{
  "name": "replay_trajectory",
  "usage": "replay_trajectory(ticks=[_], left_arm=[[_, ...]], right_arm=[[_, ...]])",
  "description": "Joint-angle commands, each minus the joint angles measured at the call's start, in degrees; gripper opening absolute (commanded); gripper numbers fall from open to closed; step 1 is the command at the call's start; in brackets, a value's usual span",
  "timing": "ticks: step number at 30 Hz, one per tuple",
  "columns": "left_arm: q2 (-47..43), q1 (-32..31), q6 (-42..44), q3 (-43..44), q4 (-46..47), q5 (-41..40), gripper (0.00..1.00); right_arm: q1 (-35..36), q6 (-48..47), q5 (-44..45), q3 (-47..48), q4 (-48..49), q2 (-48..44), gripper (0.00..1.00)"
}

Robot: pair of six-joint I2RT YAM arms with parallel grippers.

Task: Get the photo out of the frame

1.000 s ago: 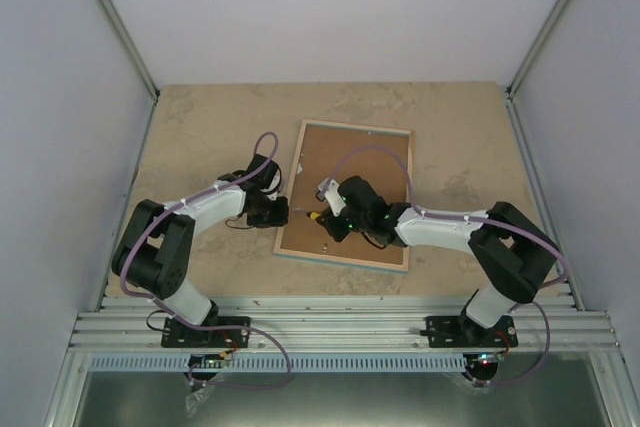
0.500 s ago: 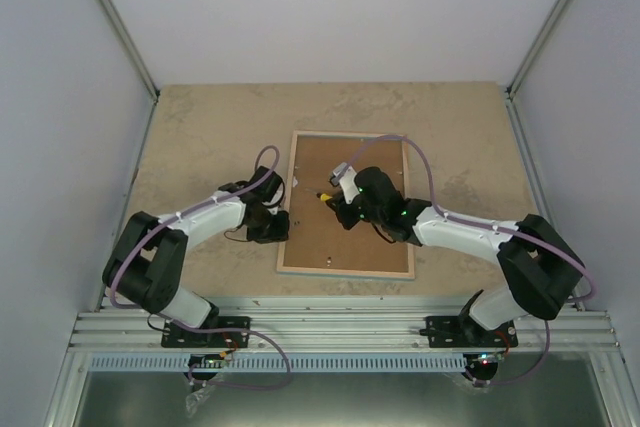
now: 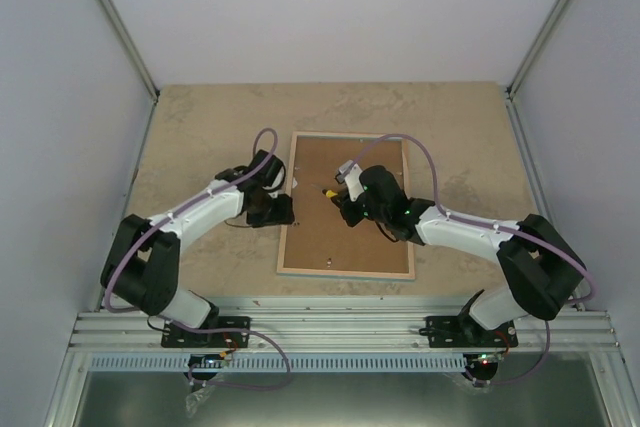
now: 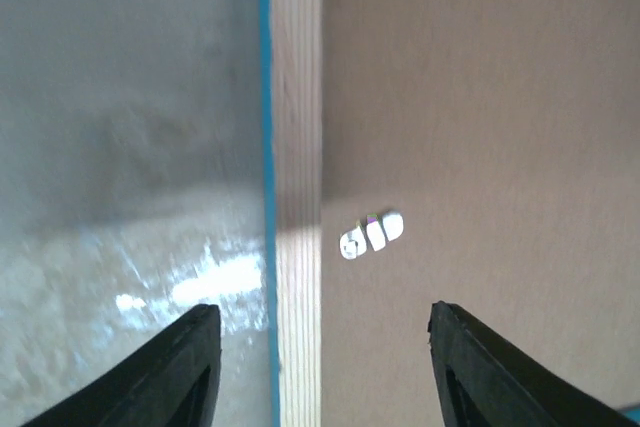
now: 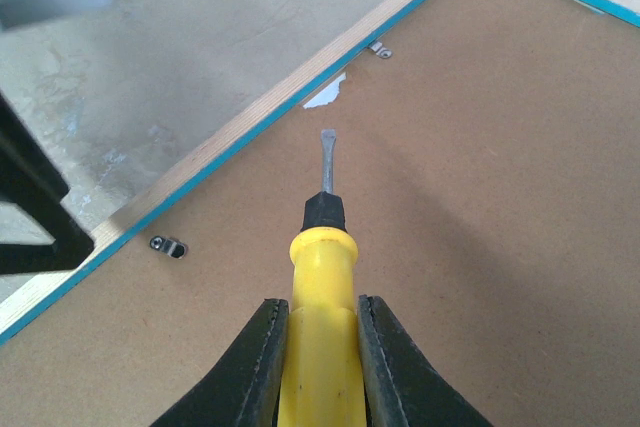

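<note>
Frame (image 3: 340,247): face-down on the tabletop (image 3: 200,127), brown backboard up. Its pale-wood and turquoise left edge runs straight between the jaws of the left gripper (image 4: 322,322), which stand about half apart and hold nothing. Bare tabletop lies open to that gripper's left, and a small metal clip (image 4: 370,234) sits just ahead on its right. Right gripper (image 5: 322,312): closed around a yellow-handled screwdriver (image 5: 320,267), blade pointing ahead over the backboard, tip stopping short of that same edge, a small metal clip on either side.
</note>
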Motion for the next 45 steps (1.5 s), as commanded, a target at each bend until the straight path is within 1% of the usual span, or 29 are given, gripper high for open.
replay_trajectory(ticks=[1, 5, 8, 14, 17, 18, 19, 23, 25, 29, 35, 40, 45], left_arm=[[5.83, 3.48, 3.06, 5.06, 1.78, -3.61, 0.6], [12.99, 4.54, 5.77, 10.6, 2.18, -3.35, 0.58], [16.68, 4.65, 6.72, 13.58, 2.37, -2.37, 0.57], [21.44, 4.74, 7.91, 16.9, 2.52, -1.95, 0.49], [22.48, 4.8, 8.35, 17.84, 2.17, -1.82, 0.39], [22.45, 4.82, 8.44, 17.75, 2.09, -1.67, 0.34], [22.25, 4.78, 8.52, 17.4, 2.07, -1.39, 0.3], [21.61, 4.74, 8.67, 15.93, 1.9, 0.23, 0.2], [20.84, 4.74, 8.48, 14.85, 2.01, 1.54, 0.17], [18.42, 4.61, 7.84, 11.96, 2.52, 3.3, 0.14], [15.52, 3.81, 6.91, 8.44, 2.57, 3.96, 0.14], [13.31, 3.69, 6.36, 6.82, 2.52, 4.01, 0.14], [12.97, 3.6, 6.16, 6.12, 2.48, 4.19, 0.14]], right_arm=[[-0.54, 0.34, 0.88, -1.22, 2.98, -0.48, 0.0], [-0.63, 0.49, 0.94, -1.59, 3.23, -0.24, 0.0], [-0.84, 0.51, 1.13, -1.68, 3.33, -0.29, 0.0], [-1.02, 0.64, 0.91, -0.99, 3.62, 1.09, 0.01], [-1.07, 0.72, 0.63, -0.18, 4.08, 2.25, 0.0], [-1.08, 0.8, 0.49, 0.21, 4.17, 2.73, 0.01], [-1.07, 0.8, 0.4, 0.79, 4.33, 3.22, 0.01], [-1.07, 0.63, -0.15, 2.4, 5.61, 5.39, 0.0], [-1.07, 0.5, -0.59, 3.48, 5.85, 6.79, 0.0], [-1.1, 0.3, -1.62, 5.26, 6.97, 9.52, 0.01], [-1.22, -0.14, -3.64, 8.05, 7.86, 13.58, 0.0], [-1.27, -0.69, -5.6, 10.07, 7.84, 16.05, 0.0], [-1.33, -0.87, -6.34, 11.03, 7.98, 17.77, 0.0]])
